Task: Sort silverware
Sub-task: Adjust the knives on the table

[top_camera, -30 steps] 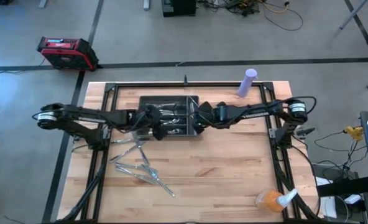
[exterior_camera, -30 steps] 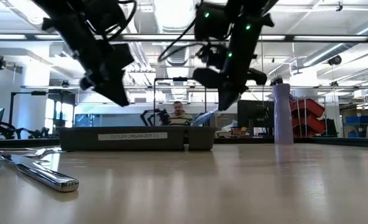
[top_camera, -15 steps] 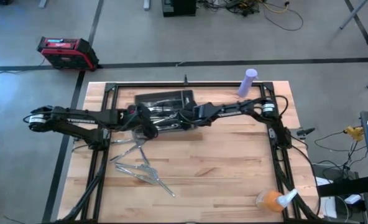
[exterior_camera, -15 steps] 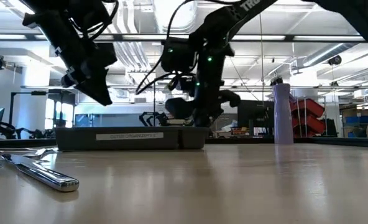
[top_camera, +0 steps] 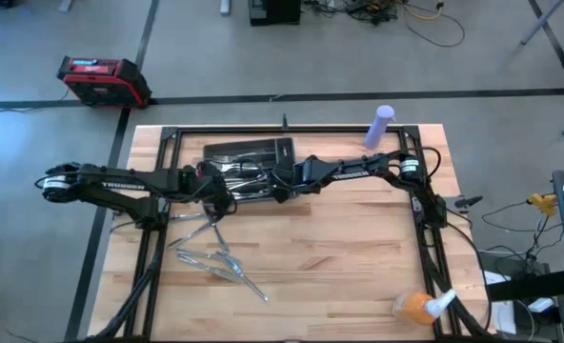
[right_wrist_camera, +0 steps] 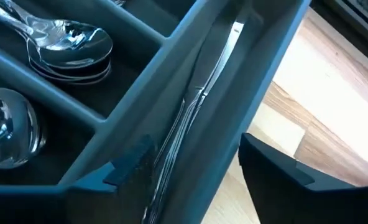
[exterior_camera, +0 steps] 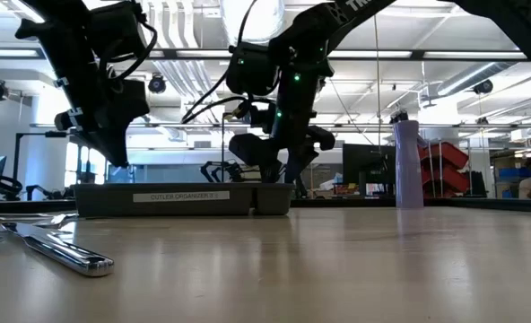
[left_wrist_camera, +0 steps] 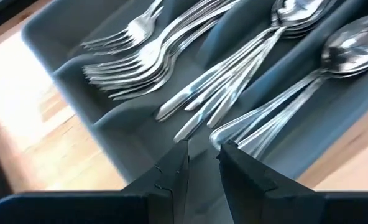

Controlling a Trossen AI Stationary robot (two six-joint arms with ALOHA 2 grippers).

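The dark grey tray (top_camera: 263, 149) stands at the table's far middle and holds sorted silverware: forks (left_wrist_camera: 134, 56), spoons (right_wrist_camera: 66, 43) and knives (right_wrist_camera: 199, 102), each kind in its own compartment. More silverware (top_camera: 211, 250) lies loose on the wood near the left. My right gripper (right_wrist_camera: 193, 180) is open and low at the tray's right end. One finger (right_wrist_camera: 109, 174) is over the knife compartment and the other (right_wrist_camera: 277, 174) is outside the tray over the wood. My left gripper (left_wrist_camera: 202, 155) hovers over the tray's near left part, narrowly open and holding nothing. My right gripper stands open astride the tray's outer right wall (right_wrist_camera: 234, 118), coming slantwise from the table's right. Whether either finger touches the wall or the knives I cannot tell.
A purple bottle (top_camera: 379, 126) stands at the far right of the table. An orange spray bottle (top_camera: 417, 307) lies at the near right corner. A black frame (top_camera: 168, 143) runs round the table's edges. The near middle is bare wood (top_camera: 339, 257).
My right gripper has gone toward the table's left and down to the tray's right end, and has opened there. The tray has slid a little toward the left. My left gripper has drawn back toward the left.
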